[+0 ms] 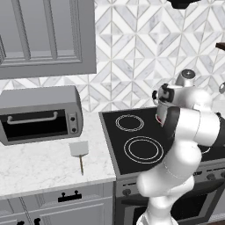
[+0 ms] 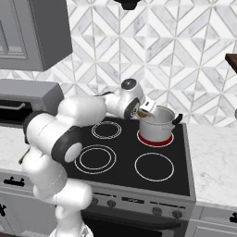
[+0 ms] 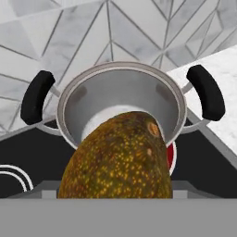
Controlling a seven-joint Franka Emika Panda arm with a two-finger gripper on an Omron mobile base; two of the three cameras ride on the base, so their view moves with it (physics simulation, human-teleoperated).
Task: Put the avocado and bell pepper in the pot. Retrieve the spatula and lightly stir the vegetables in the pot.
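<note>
You see the pot (image 3: 121, 99) on the glowing rear stove ring (image 2: 155, 139); the interior that shows is bare steel. The end effector (image 2: 143, 112) grips the avocado (image 3: 118, 159) just above the pot's rim. The spatula (image 1: 79, 151) lies on the table (image 1: 39, 165) by the toaster oven (image 1: 39, 115). No legible writing.

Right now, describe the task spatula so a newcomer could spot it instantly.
Start at the grey toaster oven on the white marble counter left of the black stove. Just in front of its right end lies the spatula: flat pale square blade, thin tan handle pointing toward the counter's front edge.
</note>
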